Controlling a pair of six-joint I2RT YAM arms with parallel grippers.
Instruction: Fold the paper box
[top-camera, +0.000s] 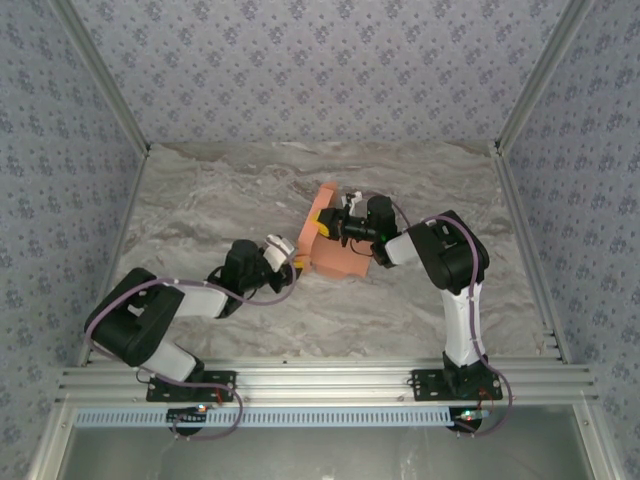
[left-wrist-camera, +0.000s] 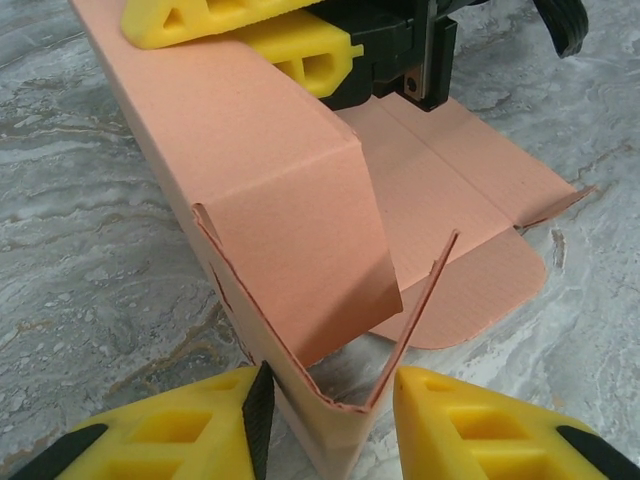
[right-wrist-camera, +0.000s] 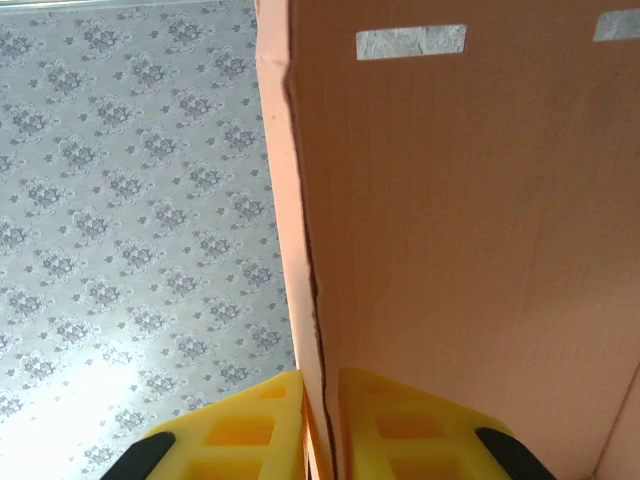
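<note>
Mia: What is the biggest thing there?

Tom: The flat grey table with a marble pattern (top-camera: 200, 200). The orange-salmon paper box made of thin card (top-camera: 335, 255) sits in the middle of it, between the two arms.

Mia: Is the paper box done?

Tom: No. It looks about half done. One long wall stands up, and a wide panel (left-wrist-camera: 300, 240) is bent over from the top of it, so it starts to look like a box. But the near end is open, and the other side lies flat on the table.

Mia: What is inside it?

Tom: Nothing that can be seen. There is just bare card, and a bit of the table shows through the open end.

Mia: Who is holding it?

Tom: The right gripper (right-wrist-camera: 322, 385) pinches the edge of the tall wall, with its two yellow fingers tight on the card. The left gripper (left-wrist-camera: 330, 420) is down at the near corner, with one yellow finger on each side of it. One pad touches the card. It is hard to tell if that gripper is squeezing or just sitting around the corner.

Mia: And the little bits?

Tom: A rounded flap (left-wrist-camera: 480, 295) lies flat on the table. A thin side flap (left-wrist-camera: 415, 318) sticks up at a slant, close to the left gripper. Two small slots (right-wrist-camera: 410, 42) are cut in the tall wall. The flaps probably have to be folded in and tucked before the box is shut.
</note>
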